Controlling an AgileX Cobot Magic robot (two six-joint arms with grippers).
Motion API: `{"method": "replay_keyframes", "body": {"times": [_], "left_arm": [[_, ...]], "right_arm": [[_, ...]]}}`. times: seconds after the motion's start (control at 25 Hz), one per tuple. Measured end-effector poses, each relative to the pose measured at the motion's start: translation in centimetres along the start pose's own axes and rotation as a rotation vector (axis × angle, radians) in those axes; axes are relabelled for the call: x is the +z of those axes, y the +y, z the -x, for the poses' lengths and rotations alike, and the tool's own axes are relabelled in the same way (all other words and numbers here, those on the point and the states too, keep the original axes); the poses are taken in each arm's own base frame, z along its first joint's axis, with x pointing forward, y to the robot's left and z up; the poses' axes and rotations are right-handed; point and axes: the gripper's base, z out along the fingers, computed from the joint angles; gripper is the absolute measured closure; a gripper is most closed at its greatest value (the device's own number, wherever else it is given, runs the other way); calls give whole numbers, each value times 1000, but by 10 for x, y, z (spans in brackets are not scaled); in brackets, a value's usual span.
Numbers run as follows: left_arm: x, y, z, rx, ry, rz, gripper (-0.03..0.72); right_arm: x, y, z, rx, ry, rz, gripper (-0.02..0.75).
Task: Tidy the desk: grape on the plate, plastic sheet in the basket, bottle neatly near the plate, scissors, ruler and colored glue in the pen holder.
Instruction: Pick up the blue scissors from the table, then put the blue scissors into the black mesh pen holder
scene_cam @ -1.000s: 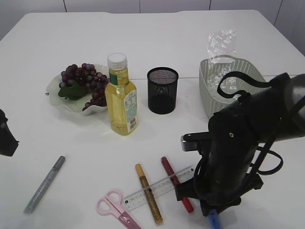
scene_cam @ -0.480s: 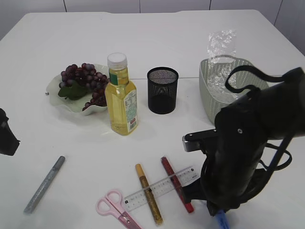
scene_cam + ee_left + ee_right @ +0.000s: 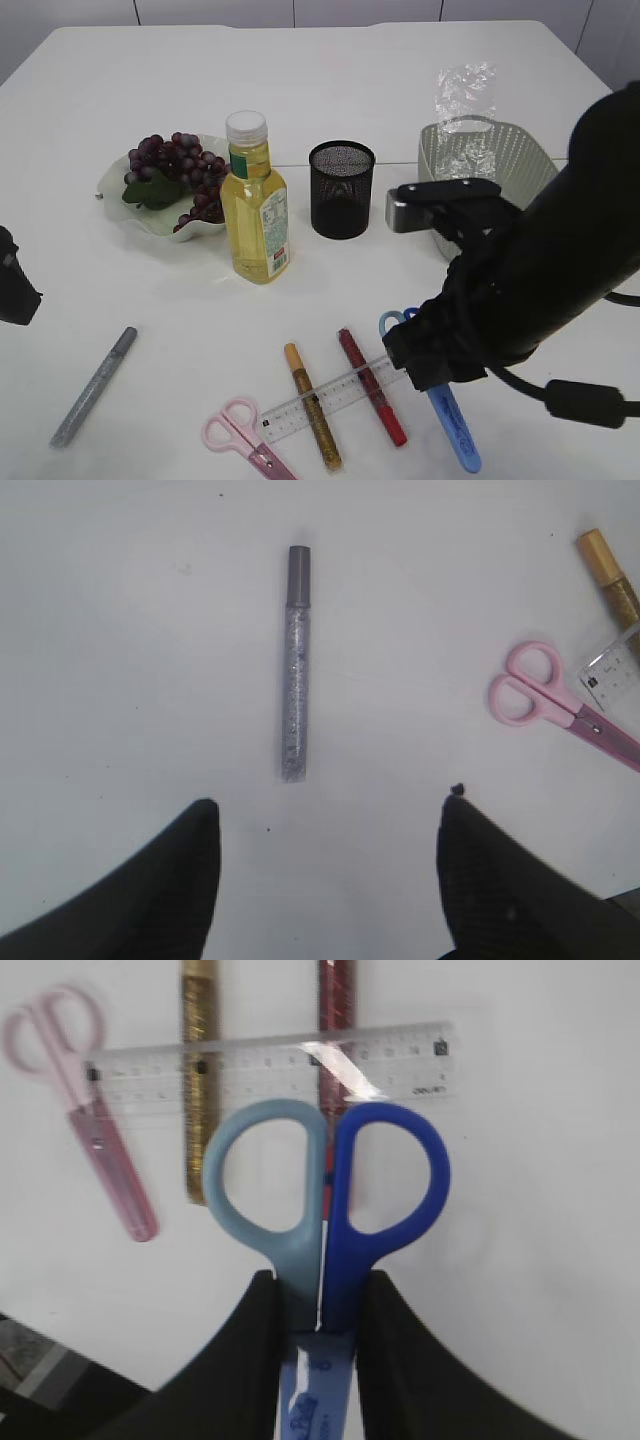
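Two tools are mine to run here. The right tool (image 3: 318, 1310) is clamped on the blue scissors (image 3: 325, 1185), gripping them just below the finger loops, blades pointing back under the wrist. In the outside view those scissors (image 3: 445, 410) hang at the lower right of the frame, tilted, blade tip low and apparently clear of the worktop (image 3: 300, 70), though I cannot be sure the tip is off it.

Just beyond the loops in the right wrist view lies the ruler (image 3: 270, 1055), resting across the gold pen (image 3: 198, 1080) and the red pen (image 3: 338, 1020); the pink scissors (image 3: 85, 1120) lie at the upper left. The left tool (image 3: 325, 880) has its jaws spread and holds nothing, hanging over the silver pen (image 3: 295, 670) at the lower left of the outside view.

The holder (image 3: 341, 188) stands mid-frame, between the bottle (image 3: 255, 200) and the basket (image 3: 490, 175). The grape (image 3: 170, 170) already sits on the plate (image 3: 115, 200) at the left, and the sheet (image 3: 465, 95) stands up at the basket's far rim.

My worries: the grip is narrow and on smooth plastic, so the scissors could pivot or slip on the way over. The holder is light mesh, and a tilted blade catching its rim could tip it. The right arm is bulky; swinging left it could nudge the basket or sweep the ruler off the pens.
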Motion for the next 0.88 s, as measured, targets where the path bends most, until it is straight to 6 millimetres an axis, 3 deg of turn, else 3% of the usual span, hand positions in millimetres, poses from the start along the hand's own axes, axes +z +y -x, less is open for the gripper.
{"method": "replay_keyframes", "body": {"times": [0.16, 0.4, 0.6, 0.88], "left_arm": [[0, 0, 0, 0, -2, 0, 195], [0, 0, 0, -3, -2, -5, 197], [0, -1, 0, -6, -1, -9, 198], [0, -1, 0, -6, 0, -9, 202]], "right_arm": [[-24, 0, 1, -53, -85, 110, 595], [-39, -11, 15, -24, -225, 307, 595], [-58, -29, 39, 40, -423, 431, 595], [-54, -36, 83, -29, -565, 491, 595]]}}
